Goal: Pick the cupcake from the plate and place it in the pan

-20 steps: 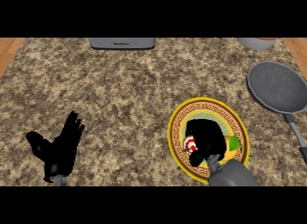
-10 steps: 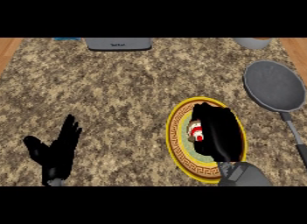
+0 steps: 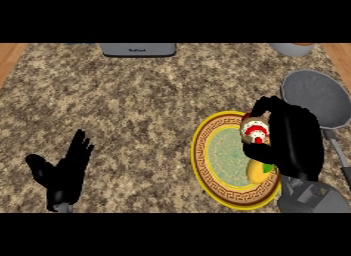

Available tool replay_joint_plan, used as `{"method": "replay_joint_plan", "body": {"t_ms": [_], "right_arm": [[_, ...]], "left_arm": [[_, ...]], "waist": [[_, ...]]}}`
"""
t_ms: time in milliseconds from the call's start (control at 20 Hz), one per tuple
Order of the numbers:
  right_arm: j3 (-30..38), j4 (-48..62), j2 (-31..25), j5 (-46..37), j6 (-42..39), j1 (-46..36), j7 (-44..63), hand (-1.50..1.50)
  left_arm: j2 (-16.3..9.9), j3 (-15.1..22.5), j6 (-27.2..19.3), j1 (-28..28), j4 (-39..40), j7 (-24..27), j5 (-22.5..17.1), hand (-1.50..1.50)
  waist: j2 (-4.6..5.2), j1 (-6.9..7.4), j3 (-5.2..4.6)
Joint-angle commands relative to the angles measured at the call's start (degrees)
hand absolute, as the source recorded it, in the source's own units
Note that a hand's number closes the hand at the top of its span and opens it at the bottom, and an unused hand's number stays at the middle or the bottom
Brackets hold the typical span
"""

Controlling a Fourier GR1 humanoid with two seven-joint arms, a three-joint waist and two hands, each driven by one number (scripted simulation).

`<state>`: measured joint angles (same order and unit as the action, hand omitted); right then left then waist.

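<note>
The cupcake (image 3: pixel 255 131), white-frosted with red dots, is held over the upper right rim of the yellow plate (image 3: pixel 211 160). My right hand (image 3: pixel 294 139) is shut on it, fingers curled round its top and side. The plate has a green centre and a patterned border. A yellow and green item (image 3: pixel 261 171) lies on the plate beneath my hand. The grey pan (image 3: pixel 316 97) sits just right of the plate and up from it, its dark handle (image 3: pixel 343 160) running toward me. My left hand (image 3: pixel 63 172) rests open at the lower left, fingers up.
A grey appliance (image 3: pixel 139 49) stands at the counter's far edge, centre. A grey bowl-like object (image 3: pixel 292 48) sits at the far right edge. Wooden strips border the granite counter on both sides.
My right hand has gone from the plate's lower middle up to its upper right rim and now holds the cupcake. The left hand has barely shifted.
</note>
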<state>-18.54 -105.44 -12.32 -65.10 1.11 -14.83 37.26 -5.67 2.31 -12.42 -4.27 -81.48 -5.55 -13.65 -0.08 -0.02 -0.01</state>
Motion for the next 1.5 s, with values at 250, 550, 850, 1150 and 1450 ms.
{"method": "replay_joint_plan", "body": {"t_ms": [250, 550, 850, 1150, 1450], "right_arm": [[17.99, 19.62, -2.99, 11.23, 8.31, -8.84, -13.72, 1.50], [23.41, 37.28, -7.26, 9.05, 16.41, -14.77, -22.44, 1.50], [31.18, 59.69, -13.01, 13.64, 22.86, -23.51, -35.44, 1.50], [36.94, 77.39, -15.87, 18.15, 26.51, -30.35, -45.95, 1.50], [36.07, 87.52, -20.58, 14.50, 20.15, -31.84, -41.68, -1.50]], "left_arm": [[1.33, 1.57, -1.58, 1.19, -1.94, -3.05, 1.74, 0.00], [-0.67, -2.45, 2.38, 2.80, 2.24, -0.48, -1.11, 0.00], [-0.40, -0.51, 3.18, -0.05, -1.03, -1.84, -0.66, 0.00], [1.42, 1.31, 0.78, 2.69, 0.00, -1.13, 2.15, 0.00], [1.14, 2.03, 1.46, 3.97, -1.10, -3.13, 1.90, 0.00]], "waist": [[0.33, 0.86, 0.06], [0.53, 1.06, 0.02], [0.76, 2.19, 0.11], [1.53, 3.66, 0.24], [2.34, 5.40, 0.35]]}}
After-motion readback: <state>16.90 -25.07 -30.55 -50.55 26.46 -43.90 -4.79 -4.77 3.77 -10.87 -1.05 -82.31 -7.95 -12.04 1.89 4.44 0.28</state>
